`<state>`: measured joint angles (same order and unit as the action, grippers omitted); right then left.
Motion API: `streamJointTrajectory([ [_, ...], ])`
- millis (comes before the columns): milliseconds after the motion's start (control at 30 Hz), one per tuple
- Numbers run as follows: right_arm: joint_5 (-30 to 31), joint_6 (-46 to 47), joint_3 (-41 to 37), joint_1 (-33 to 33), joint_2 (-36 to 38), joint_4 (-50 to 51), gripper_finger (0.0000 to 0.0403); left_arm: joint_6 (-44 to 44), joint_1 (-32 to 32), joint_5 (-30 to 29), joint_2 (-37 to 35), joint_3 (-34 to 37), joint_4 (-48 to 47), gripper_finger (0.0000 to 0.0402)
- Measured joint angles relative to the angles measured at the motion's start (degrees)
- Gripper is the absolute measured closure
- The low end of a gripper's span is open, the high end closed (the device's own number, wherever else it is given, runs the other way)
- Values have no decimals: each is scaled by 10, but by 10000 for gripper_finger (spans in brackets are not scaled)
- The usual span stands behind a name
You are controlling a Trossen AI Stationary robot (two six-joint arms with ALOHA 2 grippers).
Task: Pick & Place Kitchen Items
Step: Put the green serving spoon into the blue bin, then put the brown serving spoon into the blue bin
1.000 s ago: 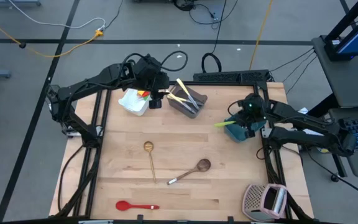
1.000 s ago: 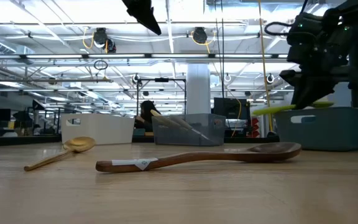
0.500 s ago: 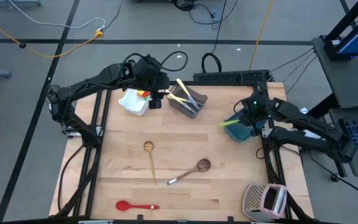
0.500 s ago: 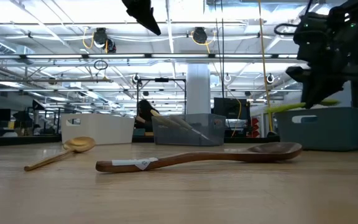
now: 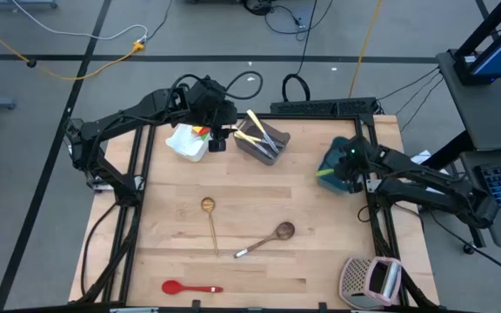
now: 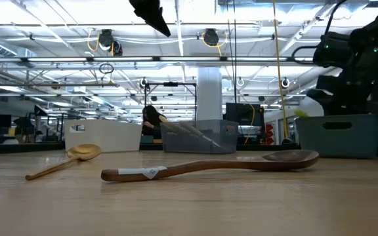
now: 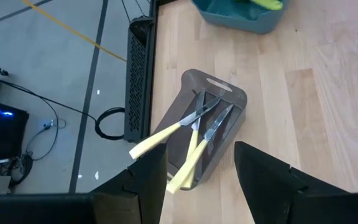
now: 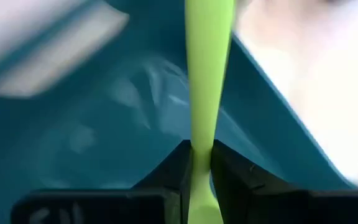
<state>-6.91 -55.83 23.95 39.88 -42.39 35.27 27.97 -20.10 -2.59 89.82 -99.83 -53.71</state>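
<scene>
Right arm has carried the lime utensil further over the teal tub — release not yet made.

Largest first: teal tub (image 5: 342,165) now sits under the right gripper (image 8: 201,163), whose fingers are clamped on the lime spoon (image 8: 207,68), handle angled into the tub. Grey tub (image 7: 211,134) holds cream-handled knives (image 7: 185,134); the left gripper (image 7: 197,186) hovers above it, fingers spread, empty. Outstanding on the table (image 5: 259,196) — brown spoon (image 5: 272,236), gold ladle (image 5: 209,217), red spoon (image 5: 190,288). Judged roughly half done.
</scene>
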Motion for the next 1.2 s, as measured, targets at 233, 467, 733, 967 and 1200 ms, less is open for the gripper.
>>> streamJointTrajectory([
  [233, 56, 15, -1, 1, 7, -11, 353, 2, 0, 0, 0, 0, 0, 211],
  [467, 85, 29, -1, 0, 28, -38, 351, 1, 0, 0, 0, 0, -1, 211],
  [733, 106, 41, -1, 0, 37, -40, 351, -12, 0, 0, 0, 0, -8, 210],
  [967, 114, 38, -1, 0, 37, -38, 348, -12, 0, 0, 0, 0, -16, 210],
  [1200, 113, 41, -1, -2, 37, -39, 304, -15, 0, 0, 0, 0, -19, 210],
])
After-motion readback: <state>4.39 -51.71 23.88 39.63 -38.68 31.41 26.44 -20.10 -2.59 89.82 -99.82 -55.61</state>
